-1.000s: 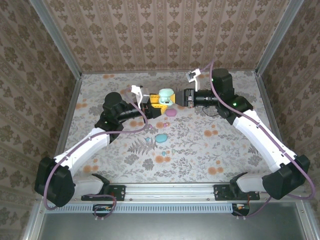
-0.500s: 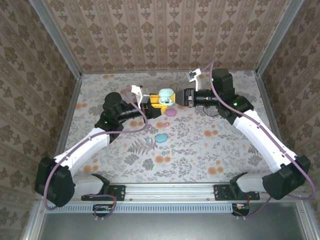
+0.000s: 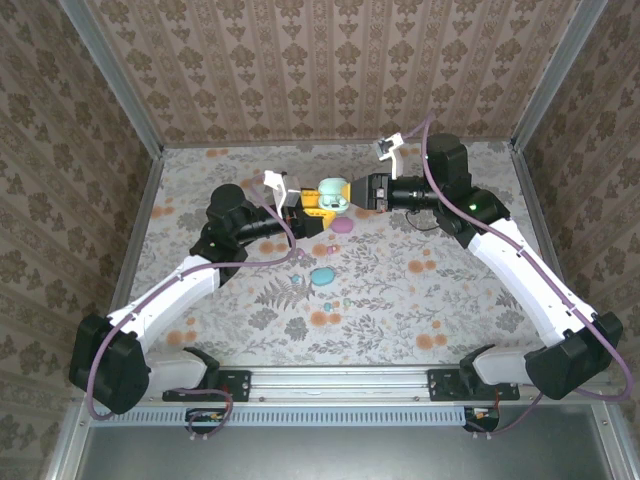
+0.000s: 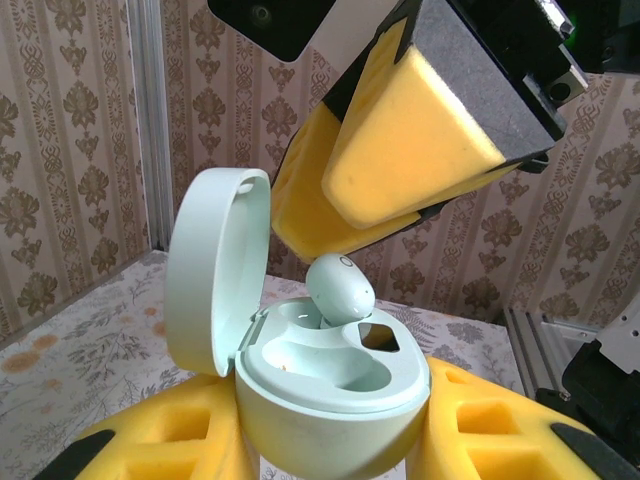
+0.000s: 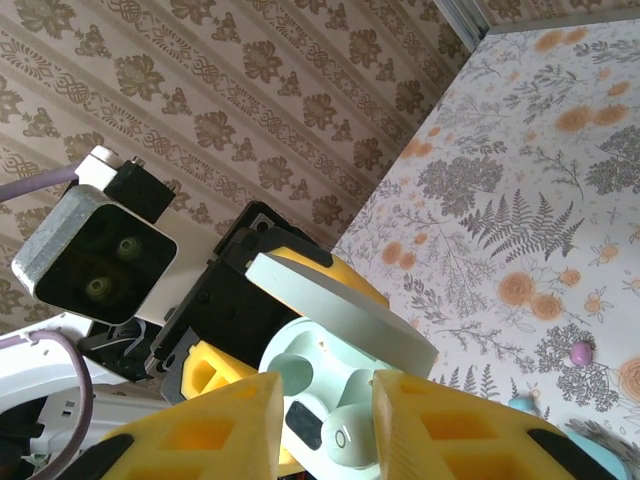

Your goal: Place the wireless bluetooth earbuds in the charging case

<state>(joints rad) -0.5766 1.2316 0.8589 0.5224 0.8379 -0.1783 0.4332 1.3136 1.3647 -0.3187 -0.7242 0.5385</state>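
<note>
My left gripper is shut on an open mint charging case, its lid tipped up to the left. A mint earbud sits tilted, partly in the case's far socket, and the near socket is empty. My right gripper hovers just over the case, open, with its yellow pads close above the bud. In the right wrist view the bud lies between the spread fingers, close against one and clear of the other. A tiny pink bud lies on the table.
On the floral tabletop below the grippers lie a pink egg-shaped case and a blue one, with a small pink bud and a small bluish bud beside them. Wallpapered walls and metal rails enclose the table.
My right gripper has stayed in about the same place over the mint case. The left arm and the case have stayed still.
</note>
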